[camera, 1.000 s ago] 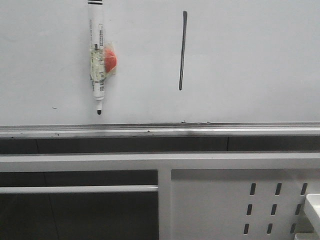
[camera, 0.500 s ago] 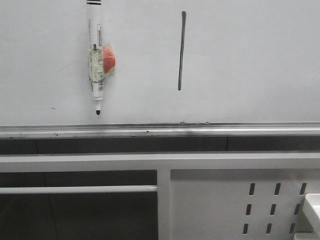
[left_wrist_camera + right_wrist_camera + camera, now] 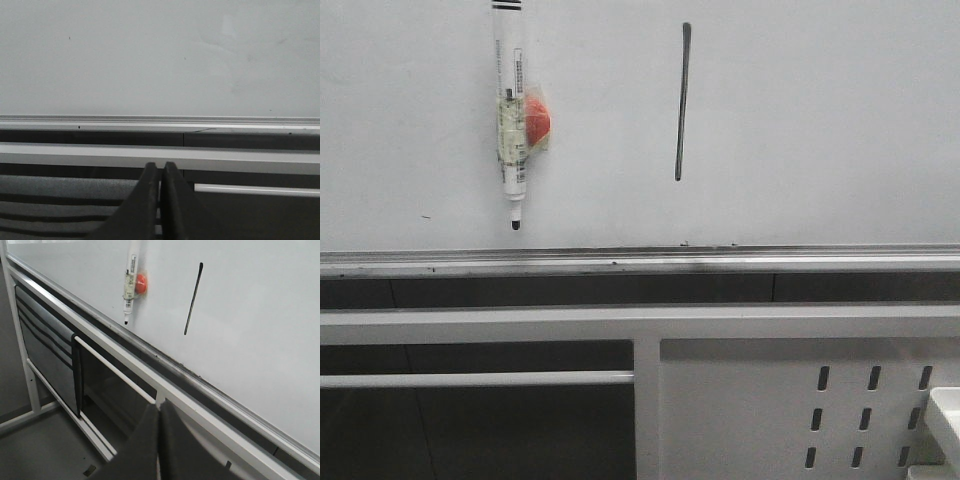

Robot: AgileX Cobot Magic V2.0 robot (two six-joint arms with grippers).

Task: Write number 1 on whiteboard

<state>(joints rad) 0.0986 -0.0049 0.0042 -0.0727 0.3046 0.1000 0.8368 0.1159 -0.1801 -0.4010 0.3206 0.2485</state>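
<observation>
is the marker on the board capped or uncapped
Uncapped: the white marker pen with a red blob taped to it hangs upright on the pale glossy whiteboard, its bare dark tip pointing down with no cap over it.

one whiteboard (image 3: pixel 820 120), one number 1 (image 3: pixel 681 100), one marker pen (image 3: pixel 513 115), one slotted panel (image 3: pixel 800 400), two grippers, left gripper (image 3: pixel 160 172), right gripper (image 3: pixel 159 412)
</observation>
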